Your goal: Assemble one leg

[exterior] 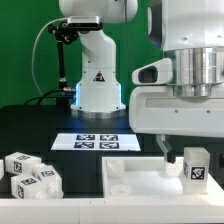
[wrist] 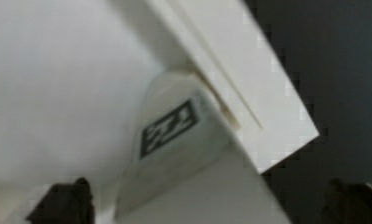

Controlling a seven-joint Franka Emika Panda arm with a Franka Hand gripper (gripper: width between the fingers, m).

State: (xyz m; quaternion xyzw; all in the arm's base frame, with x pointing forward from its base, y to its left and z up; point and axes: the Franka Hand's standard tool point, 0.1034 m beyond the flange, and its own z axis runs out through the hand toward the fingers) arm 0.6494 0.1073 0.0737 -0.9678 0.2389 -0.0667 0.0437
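Note:
One leg (exterior: 195, 166) stands upright on the right part of the large white panel (exterior: 135, 188), its tagged face toward the exterior camera. My gripper (exterior: 188, 148) hangs right over it, and one dark finger (exterior: 163, 148) shows beside the leg, apart from it. In the wrist view the leg (wrist: 174, 130) lies against the panel's raised rim (wrist: 227, 80). The two dark fingertips (wrist: 67, 202) stand wide apart on either side of the leg without touching it. The gripper (wrist: 209, 205) is open and holds nothing.
Several more tagged white legs (exterior: 30, 172) lie in a cluster at the exterior view's lower left. The marker board (exterior: 95, 141) lies on the black table behind the panel. The robot's white base (exterior: 95, 85) stands at the back.

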